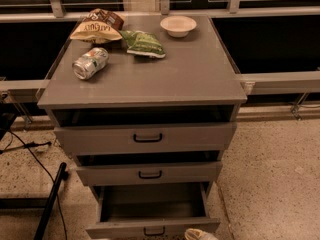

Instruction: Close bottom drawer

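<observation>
One bottom drawer pulled out | pincer at its front | grip state unclear

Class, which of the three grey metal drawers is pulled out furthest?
The grey bottom drawer: its inside is exposed, while the middle drawer and top drawer are barely open. The gripper sits by its front's right end.

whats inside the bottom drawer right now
The bottom drawer is pulled out, and the floor that shows is bare grey metal. Its rear runs under the middle drawer into shadow, so that part is hidden. The gripper sits at the picture's lower edge by the drawer front.
</observation>
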You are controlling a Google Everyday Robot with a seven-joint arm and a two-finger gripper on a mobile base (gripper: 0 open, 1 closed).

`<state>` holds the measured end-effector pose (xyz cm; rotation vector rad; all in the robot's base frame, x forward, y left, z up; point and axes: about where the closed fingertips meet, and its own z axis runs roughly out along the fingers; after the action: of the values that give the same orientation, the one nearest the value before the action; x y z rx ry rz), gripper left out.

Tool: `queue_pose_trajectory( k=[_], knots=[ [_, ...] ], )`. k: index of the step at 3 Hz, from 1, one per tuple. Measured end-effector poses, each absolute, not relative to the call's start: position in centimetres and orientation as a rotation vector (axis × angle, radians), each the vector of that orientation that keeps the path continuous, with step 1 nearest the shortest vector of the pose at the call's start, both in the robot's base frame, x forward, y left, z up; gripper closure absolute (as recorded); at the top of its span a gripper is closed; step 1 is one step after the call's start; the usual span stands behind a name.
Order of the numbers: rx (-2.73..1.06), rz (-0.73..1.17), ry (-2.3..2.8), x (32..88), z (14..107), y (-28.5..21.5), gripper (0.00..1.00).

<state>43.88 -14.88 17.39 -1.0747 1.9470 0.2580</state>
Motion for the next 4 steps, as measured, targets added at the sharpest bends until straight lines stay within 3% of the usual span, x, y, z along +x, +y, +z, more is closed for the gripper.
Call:
queue_pose_trajectory(
  k=[4],
  knots=[
    [-1.091,0.252,1.878,48.8,17.2,-12.4,1.0]
  ],
)
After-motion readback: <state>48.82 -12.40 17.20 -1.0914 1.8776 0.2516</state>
